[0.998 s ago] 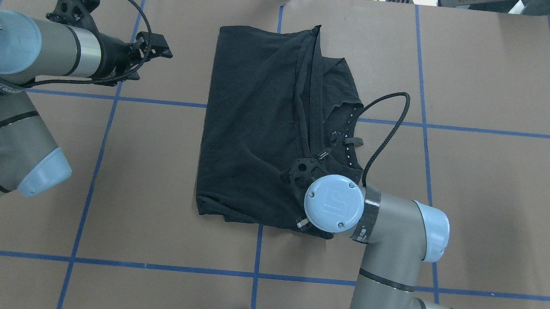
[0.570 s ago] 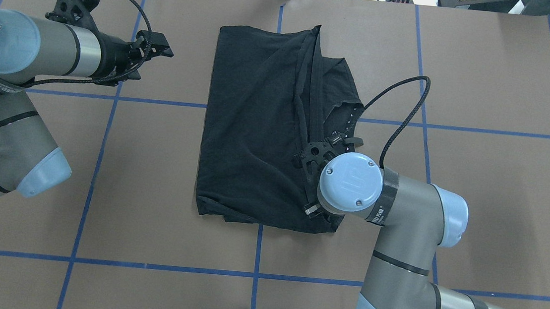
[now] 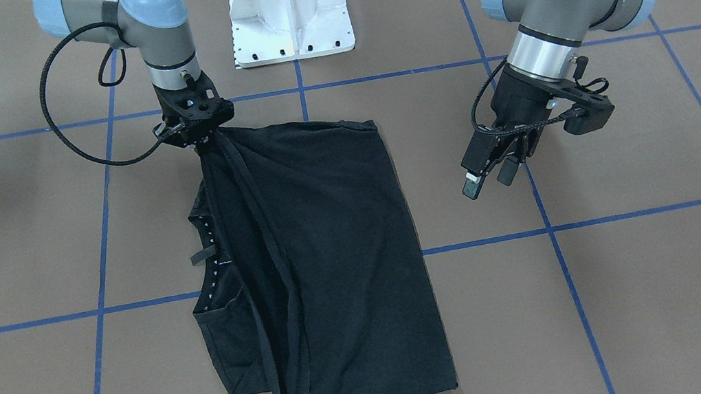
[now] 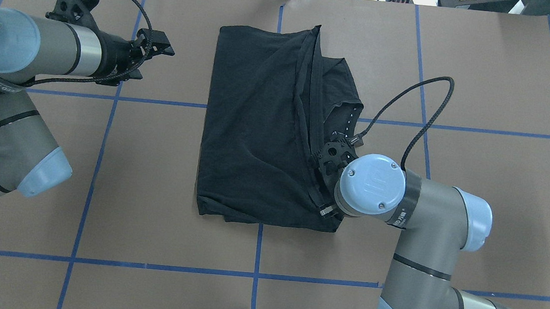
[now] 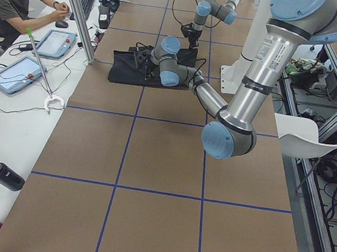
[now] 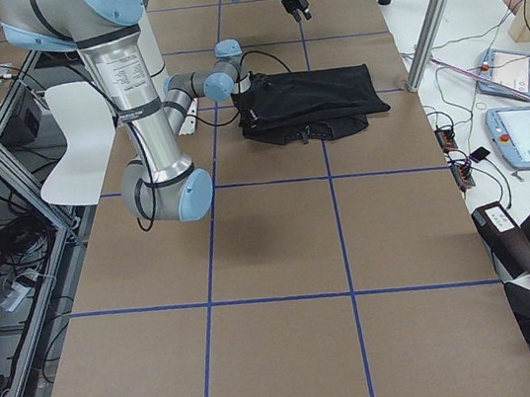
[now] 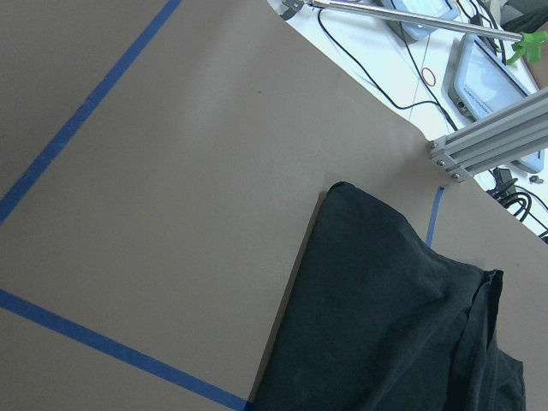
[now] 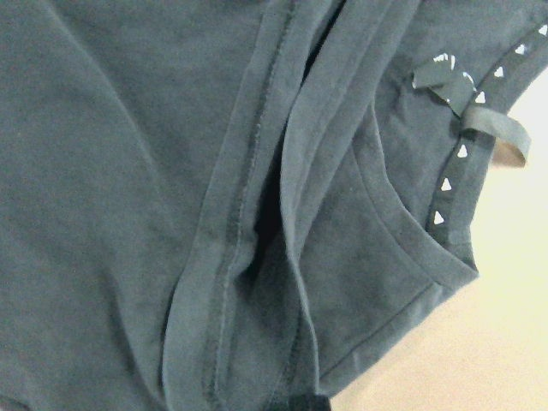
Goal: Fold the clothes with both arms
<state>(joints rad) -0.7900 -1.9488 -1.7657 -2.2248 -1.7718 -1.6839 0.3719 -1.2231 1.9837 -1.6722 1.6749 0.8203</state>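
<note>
Over brown table (image 3: pixel 615 296), right gripper (image 3: pixel 205 139) pinches T-shirt (image 3: pixel 343 240) edge; left gripper (image 3: pixel 488 181) hangs parted, empty.

A black T-shirt (image 4: pixel 257 133) lies part-folded on a brown table (image 4: pixel 511 70) gridded with blue tape (image 4: pixel 170 102), near a white mounting base (image 3: pixel 289 8).

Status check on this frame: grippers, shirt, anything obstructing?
Right gripper shut on T-shirt edge, near corner lifted. Left gripper open, hovering beside the shirt. Shirt folded lengthwise on table. Nothing else on the cloth.
</note>
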